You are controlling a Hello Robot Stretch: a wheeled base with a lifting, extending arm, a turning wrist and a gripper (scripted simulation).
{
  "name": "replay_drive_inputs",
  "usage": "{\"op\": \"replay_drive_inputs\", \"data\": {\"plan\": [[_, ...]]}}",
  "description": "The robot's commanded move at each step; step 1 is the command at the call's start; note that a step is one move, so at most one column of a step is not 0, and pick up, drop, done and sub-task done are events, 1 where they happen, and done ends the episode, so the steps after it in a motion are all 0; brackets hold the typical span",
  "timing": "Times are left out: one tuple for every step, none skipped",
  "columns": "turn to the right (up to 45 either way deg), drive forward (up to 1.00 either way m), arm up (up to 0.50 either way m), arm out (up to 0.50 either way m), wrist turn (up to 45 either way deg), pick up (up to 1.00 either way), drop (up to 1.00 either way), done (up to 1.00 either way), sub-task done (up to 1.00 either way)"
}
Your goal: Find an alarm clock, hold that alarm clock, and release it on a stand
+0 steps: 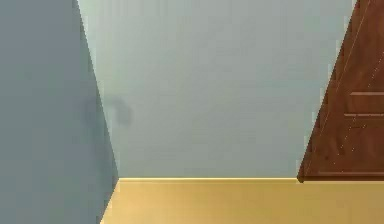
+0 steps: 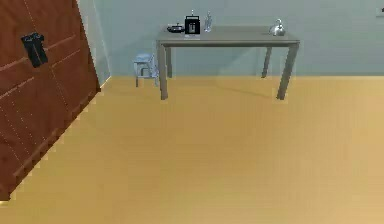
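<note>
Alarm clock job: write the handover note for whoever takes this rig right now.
Claw: check it yourself; I can't vouch for it.
Things: in the arm side view, a table stands by the far wall. On its left end is a small black boxy thing, possibly the alarm clock, with a dark dish and a pale bottle-like thing either side. A low pale thing sits by the table's left leg. The forward view faces a wall and a wooden door.
Done: nothing I can confirm.
Left: drive to the table, confirm the clock, grasp it, find a stand, release it there.
</note>
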Motion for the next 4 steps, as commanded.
{"op": "replay_drive_inputs", "data": {"plan": [[45.0,0.00,0.00,0.00,0.0,0.00,0.00,0.00,0.00],[45.0,0.00,0.00,0.00,0.0,0.00,0.00,0.00,0.00],[0.0,0.45,0.00,0.00,0.0,0.00,0.00,0.00,0.00],[45.0,0.00,0.00,0.00,0.0,0.00,0.00,0.00,0.00]]}}
